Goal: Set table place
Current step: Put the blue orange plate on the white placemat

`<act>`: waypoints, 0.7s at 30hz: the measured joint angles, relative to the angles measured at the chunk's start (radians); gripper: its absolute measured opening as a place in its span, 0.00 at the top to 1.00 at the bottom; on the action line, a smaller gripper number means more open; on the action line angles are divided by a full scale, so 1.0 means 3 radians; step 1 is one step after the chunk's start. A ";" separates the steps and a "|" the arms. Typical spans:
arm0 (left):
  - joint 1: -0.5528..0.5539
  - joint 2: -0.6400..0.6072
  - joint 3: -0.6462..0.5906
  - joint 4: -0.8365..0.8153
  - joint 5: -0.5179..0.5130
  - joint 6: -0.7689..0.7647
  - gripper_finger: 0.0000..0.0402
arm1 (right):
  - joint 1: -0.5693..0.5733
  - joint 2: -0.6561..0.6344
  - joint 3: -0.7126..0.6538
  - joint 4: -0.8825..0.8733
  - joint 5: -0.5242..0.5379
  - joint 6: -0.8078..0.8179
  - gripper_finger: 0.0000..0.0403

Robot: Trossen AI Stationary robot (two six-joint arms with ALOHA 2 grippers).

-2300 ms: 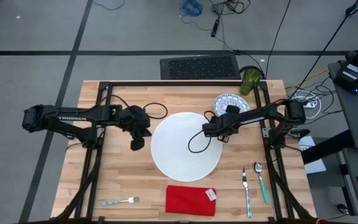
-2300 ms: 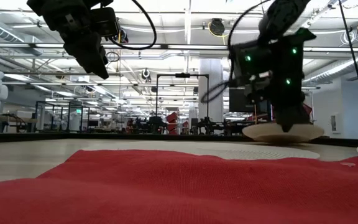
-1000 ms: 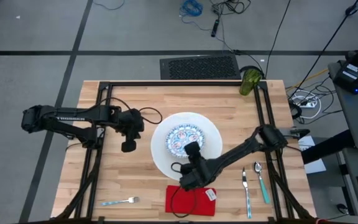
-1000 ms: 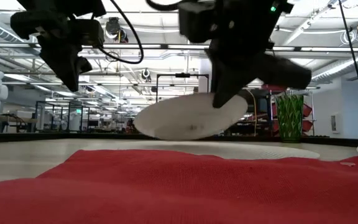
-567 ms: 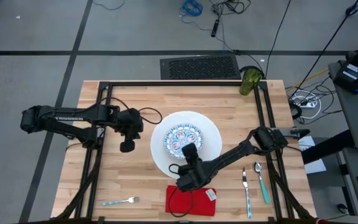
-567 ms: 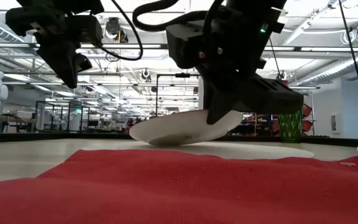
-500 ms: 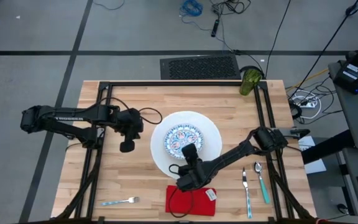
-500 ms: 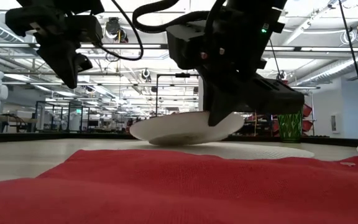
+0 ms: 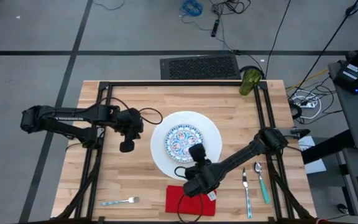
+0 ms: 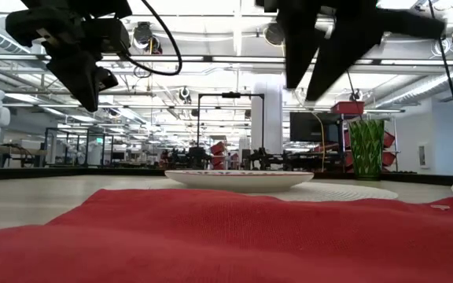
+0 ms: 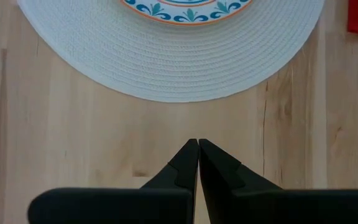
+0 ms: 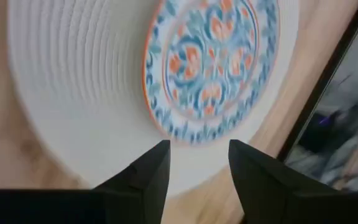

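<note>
The small blue-patterned plate [image 9: 182,140] lies flat in the middle of the big white placemat [image 9: 207,134], near the table's centre. My right gripper [image 9: 196,150] hovers open above the small plate's near rim [image 12: 185,134], touching nothing. In the low view its two fingers [image 10: 314,75] hang well above the plate [image 10: 238,179]. My left gripper [image 9: 127,147] is shut and stands over bare wood to the left of the big placemat [image 11: 166,62]. The red napkin [image 9: 188,202] lies at the near edge, partly under my right arm.
The green cup [image 9: 250,81] stands at the far right corner. The fork [image 9: 120,201] lies near left. The knife [image 9: 246,186] and the teal-handled spoon [image 9: 262,182] lie near right. Black frame rails [image 9: 98,124] run along the table's sides.
My right gripper has lowered the tilted small plate until it lies level on the big placemat. It has then opened, let go, risen and drawn back a little toward the near edge.
</note>
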 joint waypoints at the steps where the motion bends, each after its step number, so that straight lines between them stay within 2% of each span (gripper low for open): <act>1: 0.0000 0.0000 0.0000 0.0006 -0.0001 0.0025 1.00 | -0.0008 -0.0022 0.0120 -0.0170 -0.0090 0.0184 0.62; 4: 0.0000 0.0000 0.0000 0.0085 -0.0001 0.0036 1.00 | -0.0088 -0.0135 0.0371 -0.0443 -0.0256 0.1118 0.63; 8: -0.0001 0.0000 0.0000 0.0305 -0.0003 0.0038 1.00 | -0.0218 -0.0336 0.0366 -0.0372 -0.0317 0.2359 0.65; 11: -0.0001 0.0000 0.0000 0.0459 -0.0006 0.0053 1.00 | -0.0320 -0.0351 0.0364 -0.0435 -0.0430 0.3089 0.66; 17: 0.0000 0.0000 0.0000 0.0673 -0.0016 0.0046 1.00 | -0.0495 -0.0337 0.0361 -0.0411 -0.1314 0.3708 0.66; 21: -0.0001 0.0001 0.0000 0.0653 -0.0024 0.0028 1.00 | -0.0503 -0.0348 0.0337 -0.0425 -0.1478 0.3854 0.67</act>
